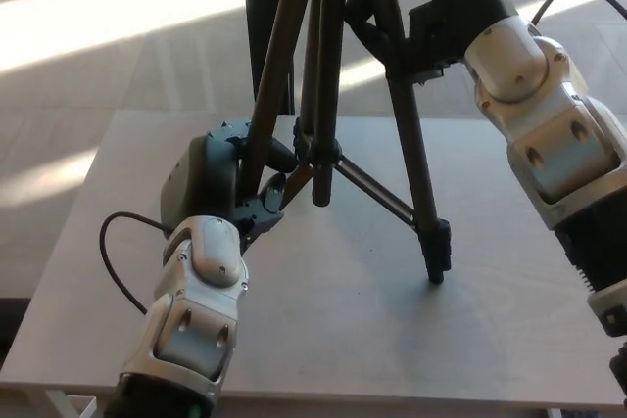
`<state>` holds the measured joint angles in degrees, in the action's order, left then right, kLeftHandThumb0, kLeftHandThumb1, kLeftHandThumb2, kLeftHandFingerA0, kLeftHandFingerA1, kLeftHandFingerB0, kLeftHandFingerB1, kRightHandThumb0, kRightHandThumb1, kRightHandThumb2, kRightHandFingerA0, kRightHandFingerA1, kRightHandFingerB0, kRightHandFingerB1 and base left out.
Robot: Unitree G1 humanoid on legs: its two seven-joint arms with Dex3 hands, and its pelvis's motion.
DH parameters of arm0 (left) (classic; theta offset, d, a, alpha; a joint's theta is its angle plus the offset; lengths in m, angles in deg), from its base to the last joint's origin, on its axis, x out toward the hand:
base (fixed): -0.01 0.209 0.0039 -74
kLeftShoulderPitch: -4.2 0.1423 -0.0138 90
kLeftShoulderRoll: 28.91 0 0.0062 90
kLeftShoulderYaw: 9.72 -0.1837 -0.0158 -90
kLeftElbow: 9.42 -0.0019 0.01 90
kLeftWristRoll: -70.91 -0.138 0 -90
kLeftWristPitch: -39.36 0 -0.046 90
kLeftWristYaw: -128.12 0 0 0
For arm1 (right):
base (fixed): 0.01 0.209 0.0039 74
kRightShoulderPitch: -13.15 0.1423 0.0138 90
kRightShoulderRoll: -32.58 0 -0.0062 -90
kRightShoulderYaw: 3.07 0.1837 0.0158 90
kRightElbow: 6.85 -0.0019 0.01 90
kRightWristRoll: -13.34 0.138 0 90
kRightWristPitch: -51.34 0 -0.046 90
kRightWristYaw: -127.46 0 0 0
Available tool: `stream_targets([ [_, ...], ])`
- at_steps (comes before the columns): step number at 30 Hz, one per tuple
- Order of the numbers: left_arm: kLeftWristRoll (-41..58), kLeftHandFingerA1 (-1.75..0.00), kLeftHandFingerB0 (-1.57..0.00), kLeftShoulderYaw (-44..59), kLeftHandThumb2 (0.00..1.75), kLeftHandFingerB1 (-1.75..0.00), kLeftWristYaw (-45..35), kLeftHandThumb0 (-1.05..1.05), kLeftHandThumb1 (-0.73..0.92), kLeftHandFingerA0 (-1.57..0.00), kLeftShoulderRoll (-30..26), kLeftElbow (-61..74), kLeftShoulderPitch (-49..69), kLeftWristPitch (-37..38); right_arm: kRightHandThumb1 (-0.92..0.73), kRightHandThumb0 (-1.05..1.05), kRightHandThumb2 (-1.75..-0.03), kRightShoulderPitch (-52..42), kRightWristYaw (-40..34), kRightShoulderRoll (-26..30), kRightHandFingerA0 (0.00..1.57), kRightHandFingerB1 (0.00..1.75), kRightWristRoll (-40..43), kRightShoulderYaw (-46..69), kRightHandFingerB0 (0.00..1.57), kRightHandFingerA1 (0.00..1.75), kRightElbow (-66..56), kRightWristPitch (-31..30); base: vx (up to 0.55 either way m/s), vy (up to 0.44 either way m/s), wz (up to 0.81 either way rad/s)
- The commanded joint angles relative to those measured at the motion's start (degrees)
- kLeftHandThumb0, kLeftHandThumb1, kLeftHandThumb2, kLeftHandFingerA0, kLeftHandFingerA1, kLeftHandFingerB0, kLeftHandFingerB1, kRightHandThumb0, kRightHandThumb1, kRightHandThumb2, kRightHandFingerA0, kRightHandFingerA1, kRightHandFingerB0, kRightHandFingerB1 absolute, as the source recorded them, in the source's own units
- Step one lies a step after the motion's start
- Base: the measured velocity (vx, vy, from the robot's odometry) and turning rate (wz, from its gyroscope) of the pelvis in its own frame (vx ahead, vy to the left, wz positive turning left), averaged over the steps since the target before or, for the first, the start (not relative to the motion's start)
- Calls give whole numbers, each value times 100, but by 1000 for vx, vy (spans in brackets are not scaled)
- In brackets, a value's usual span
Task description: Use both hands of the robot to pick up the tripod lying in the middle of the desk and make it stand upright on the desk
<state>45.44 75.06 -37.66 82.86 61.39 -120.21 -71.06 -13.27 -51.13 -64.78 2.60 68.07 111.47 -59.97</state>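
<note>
While our left hand [220,178] clamps one tripod [328,115] leg, our right hand [421,17] grips another higher up. Below the right hand, that leg's foot touches the bench [372,330].

Looks like an office or lab room: plain pale grey wood-grain bench [323,340], light grey tile floor [118,56] with sunlight stripes.
</note>
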Motion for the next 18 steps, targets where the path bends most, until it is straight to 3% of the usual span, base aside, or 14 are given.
stream_targets([
  [1,82,-147,-84,-9,92,-100,-26,-21,65,-106,-68,-43,73,-311,-40,-20,-122,-330,252,10,100,115,-144,38,94,134,142,-225,0,0,0],
  [2,101,-140,-85,-2,94,-98,-41,-21,63,-109,-84,-44,84,-300,-44,-21,-111,-354,245,-1,107,94,-134,69,91,118,146,-218,0,0,0],
  [3,157,-131,-84,37,93,-110,-53,-16,64,-111,-77,-38,92,-272,-56,-17,-90,-380,206,-20,101,68,-123,115,76,127,152,-209,0,0,0],
  [5,236,-115,-81,127,85,-86,-16,-16,67,-117,-36,-14,97,-273,-67,-25,-75,-418,176,-46,102,60,-125,187,57,114,193,-206,0,0,0],
  [6,251,-115,-81,155,85,-86,6,-16,67,-117,-17,8,101,-293,-67,-25,-75,-406,218,-39,102,60,-147,175,57,114,211,-238,0,0,0],
  [8,286,-98,-67,189,66,-63,20,-24,77,-118,2,8,107,-256,-76,-37,-61,-407,423,44,85,45,-200,103,39,89,155,-409,0,0,0],
  [11,243,-74,-42,138,61,-45,-39,-36,74,-98,-27,26,116,-310,-72,-57,-63,-423,593,107,75,34,-268,31,15,98,50,-665,0,0,0],
  [12,235,-74,-42,129,61,-45,-38,-36,74,-98,-30,22,113,-321,-72,-57,-63,-428,629,124,75,34,-282,15,15,98,34,-671,0,0,0],
  [13,249,-37,0,-71,95,-9,-641,-84,57,0,-270,80,139,-421,-65,-104,-102,-220,1119,249,0,0,-373,-232,0,15,36,-1413,0,0,0],
  [14,276,-10,0,-98,97,0,-800,-99,63,0,-315,105,132,-539,-73,-94,-62,-204,1186,263,0,0,-347,-229,0,0,24,-1494,0,0,0],
  [15,269,0,0,-137,68,0,-888,-91,73,0,-359,113,121,-632,-73,-101,-63,-196,1292,304,0,0,-314,-247,0,0,1,-1540,0,0,0],
  [18,189,0,0,-236,64,0,-941,-99,75,0,-419,115,78,-833,-73,-105,-64,-139,1532,440,0,0,-393,-446,0,0,6,-1604,0,0,0],
])
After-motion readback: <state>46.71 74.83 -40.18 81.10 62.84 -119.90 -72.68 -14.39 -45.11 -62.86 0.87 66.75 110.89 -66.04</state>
